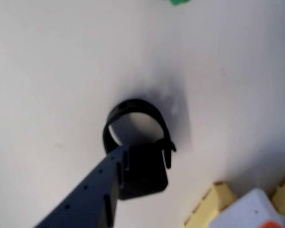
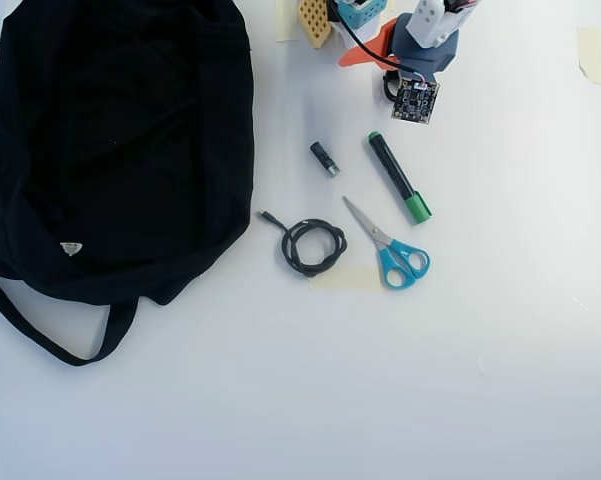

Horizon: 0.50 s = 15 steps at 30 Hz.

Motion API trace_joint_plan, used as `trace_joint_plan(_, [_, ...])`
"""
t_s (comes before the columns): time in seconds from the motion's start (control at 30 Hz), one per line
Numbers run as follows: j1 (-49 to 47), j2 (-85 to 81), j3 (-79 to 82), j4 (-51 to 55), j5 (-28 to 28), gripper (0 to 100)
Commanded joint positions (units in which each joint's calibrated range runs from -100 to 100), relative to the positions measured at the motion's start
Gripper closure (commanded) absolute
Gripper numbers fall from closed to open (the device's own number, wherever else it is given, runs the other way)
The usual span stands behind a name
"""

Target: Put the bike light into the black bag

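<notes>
In the wrist view the bike light [image 1: 141, 176], a small black block with a ring strap [image 1: 133, 107], sits at the tip of my gripper [image 1: 142, 166]. A dark finger [image 1: 92, 194] reaches in from the lower left and presses against the block. A soft shadow on the white table beyond it suggests it hangs above the surface. In the overhead view the gripper [image 2: 392, 88] is at the top by the arm's base, and only the strap ring [image 2: 388, 85] peeks out. The black bag [image 2: 110, 130] lies at the left with its white label [image 2: 71, 248] and its strap [image 2: 40, 335].
Below the gripper in the overhead view lie a black marker with a green cap [image 2: 398, 177], a small black cylinder [image 2: 324, 158], a coiled black cable [image 2: 313, 246] and blue-handled scissors [image 2: 388, 245]. The arm's base [image 2: 355, 20] stands at the top edge.
</notes>
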State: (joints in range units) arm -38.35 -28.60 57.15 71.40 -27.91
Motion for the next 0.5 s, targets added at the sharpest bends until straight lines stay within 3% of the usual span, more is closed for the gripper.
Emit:
trace_joint_plan(0.0, [-0.2,-0.3,1.7,-4.2,-0.2,54])
trace_joint_plan(0.47, [-0.2,-0.2,6.4,-11.3,-0.2,57])
